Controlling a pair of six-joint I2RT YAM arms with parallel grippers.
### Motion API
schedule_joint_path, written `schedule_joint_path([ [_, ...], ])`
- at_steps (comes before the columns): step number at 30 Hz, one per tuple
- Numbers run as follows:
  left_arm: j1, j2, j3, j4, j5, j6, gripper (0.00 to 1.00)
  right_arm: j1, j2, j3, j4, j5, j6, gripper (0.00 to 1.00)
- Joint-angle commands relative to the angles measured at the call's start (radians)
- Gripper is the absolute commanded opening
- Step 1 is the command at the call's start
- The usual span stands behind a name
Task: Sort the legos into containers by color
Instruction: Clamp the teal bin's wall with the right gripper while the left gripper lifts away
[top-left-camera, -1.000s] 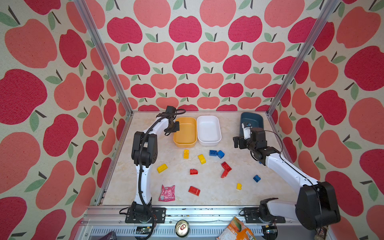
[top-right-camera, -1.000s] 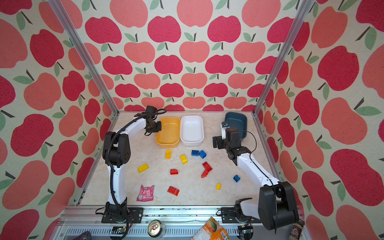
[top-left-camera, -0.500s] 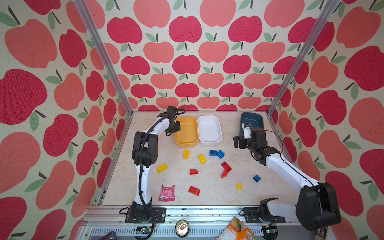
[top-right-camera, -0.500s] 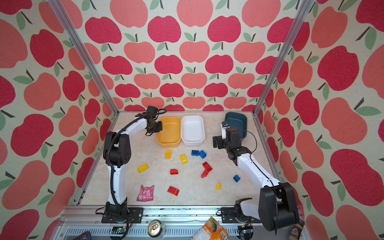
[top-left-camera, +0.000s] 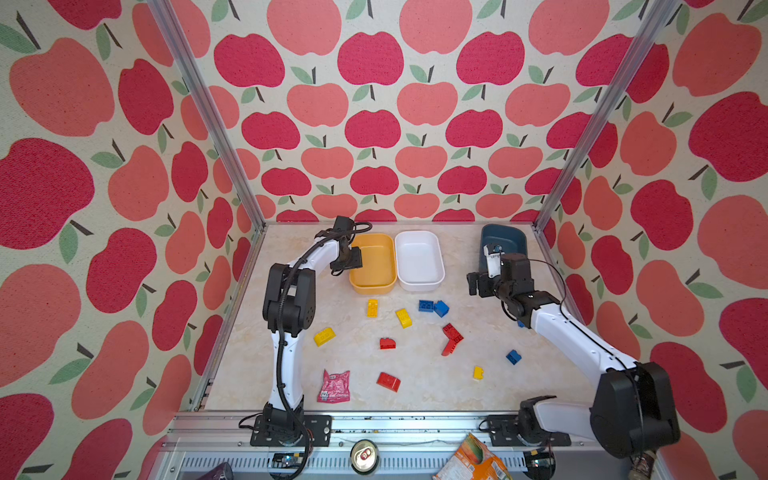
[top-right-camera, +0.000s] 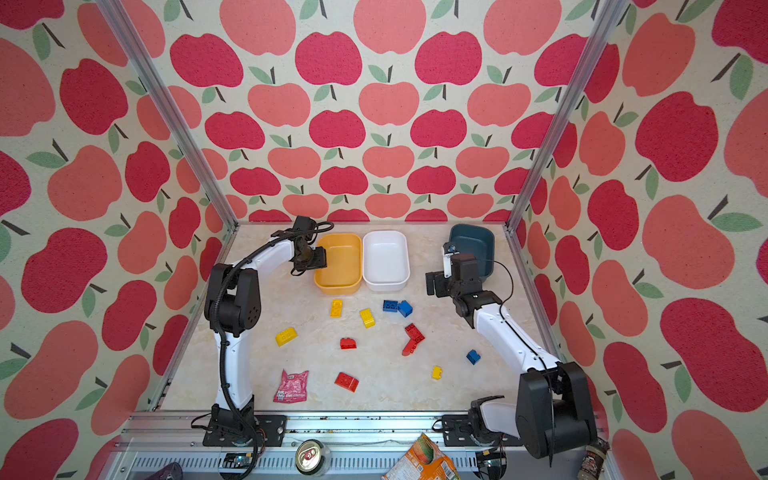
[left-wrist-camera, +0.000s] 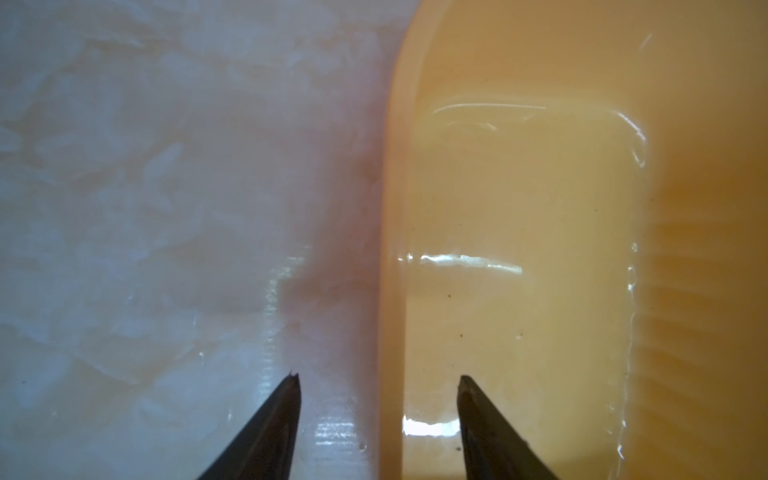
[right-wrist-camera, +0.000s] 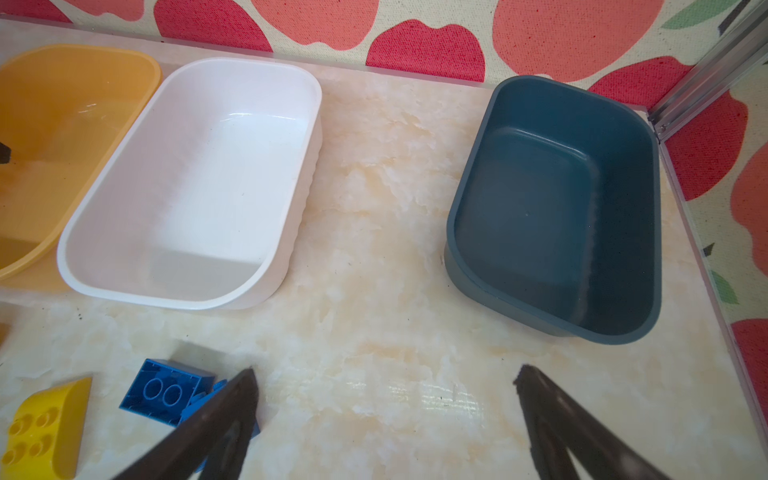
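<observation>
The yellow and white tubs have shifted slightly to the right in the last second; the left arm has moved a little. The left gripper (left-wrist-camera: 379, 377) has its tips apart, straddling the yellow tub (top-left-camera: 372, 287) at its rim, one tip over the table (top-left-camera: 436, 399) and one over the tub floor. In both top views the arm hides the tips. The right gripper (right-wrist-camera: 385, 370) is spread wide and holds nothing. It blocks the near end of the blue-grey tub (top-left-camera: 505, 239) in both top views. The white tub (top-left-camera: 419, 284) sits just beside the yellow one. A packet (top-left-camera: 333, 386) and the legos (top-left-camera: 403, 318) lie loose on the table. A finger half covers the lego next to a blue brick (right-wrist-camera: 166, 388).
</observation>
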Motion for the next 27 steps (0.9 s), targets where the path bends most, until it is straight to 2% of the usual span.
schedule_joint_path([
  [1, 0.001, -0.112, -0.037, 0.06, -0.03, 0.005, 0.8, -0.05, 0.054, 0.082, -0.095, 0.03, 0.017, 0.99],
  [4, 0.001, -0.177, -0.077, 0.094, -0.041, 0.01, 0.9, -0.111, 0.11, 0.142, -0.149, 0.033, 0.04, 0.99],
  [8, 0.007, -0.262, -0.164, 0.163, -0.024, 0.009, 0.96, -0.195, 0.197, 0.223, -0.198, 0.042, 0.071, 0.99],
  [17, 0.063, -0.459, -0.482, 0.372, 0.06, -0.064, 0.98, -0.411, 0.439, 0.418, -0.264, -0.117, 0.203, 0.99],
  [23, 0.09, -0.517, -0.573, 0.395, 0.065, -0.066, 0.98, -0.489, 0.561, 0.533, -0.281, -0.188, 0.22, 0.86],
  [27, 0.107, -0.524, -0.592, 0.402, 0.074, -0.068, 0.98, -0.505, 0.62, 0.578, -0.278, -0.224, 0.214, 0.77],
])
